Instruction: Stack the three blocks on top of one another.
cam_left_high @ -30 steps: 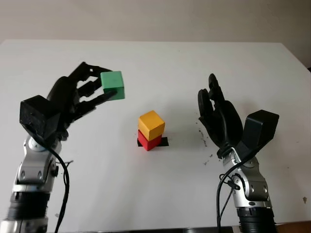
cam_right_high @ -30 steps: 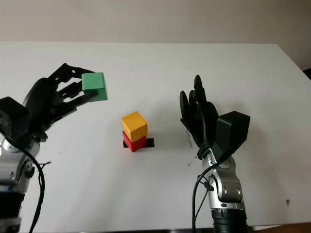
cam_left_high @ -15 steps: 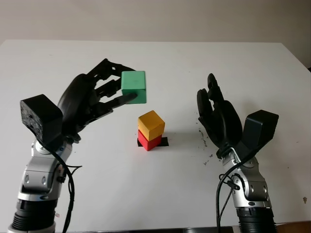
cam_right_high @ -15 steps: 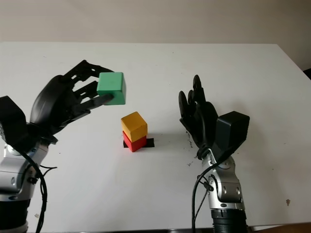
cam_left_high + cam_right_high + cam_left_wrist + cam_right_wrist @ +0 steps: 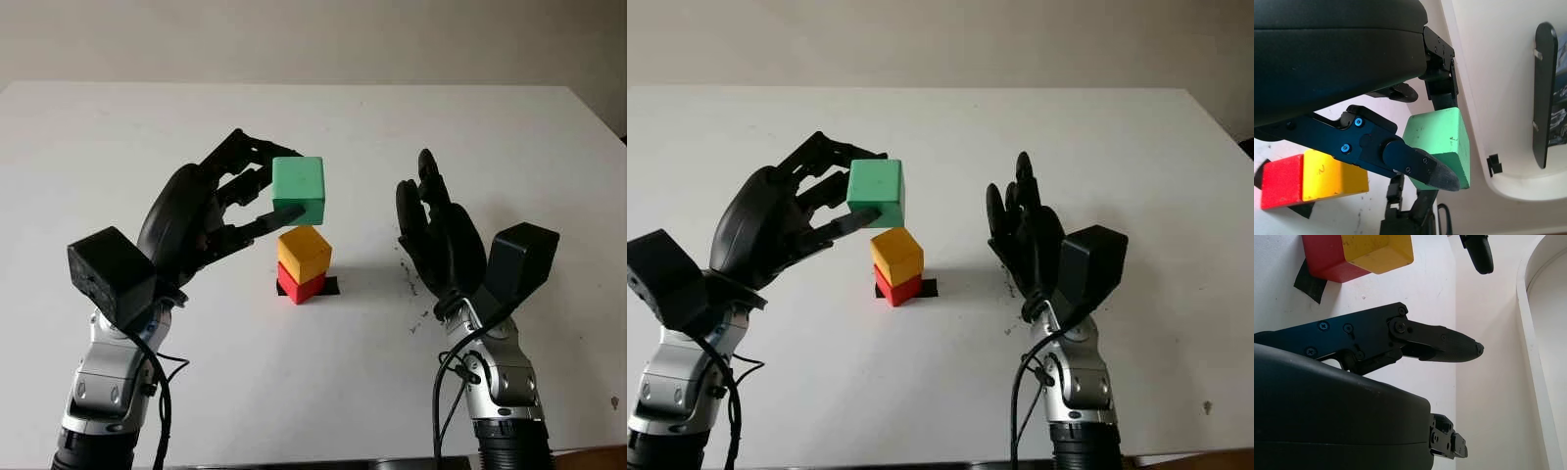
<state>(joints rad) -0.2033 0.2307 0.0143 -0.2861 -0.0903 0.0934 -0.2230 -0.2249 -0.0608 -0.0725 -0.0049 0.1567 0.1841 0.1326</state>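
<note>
left hand [image 5: 211, 211] is raised above the white table [image 5: 118, 137], left of centre, fingers clamped on the green block [image 5: 298, 189]. the block is held clear of the table, in the air, just above and a little behind the yellow block [image 5: 305, 252], not touching it as far as the head views show. the left wrist view confirms fingertips [image 5: 1442, 177] pressed on opposite faces of the green block. at table centre the yellow block sits on the red block [image 5: 299, 285], slightly turned against it; the red block stands on a black tape mark [image 5: 330, 286]. right hand [image 5: 438, 238] is to the right of the stack, well apart from it, released and holding nothing, palm facing the stack.
</note>
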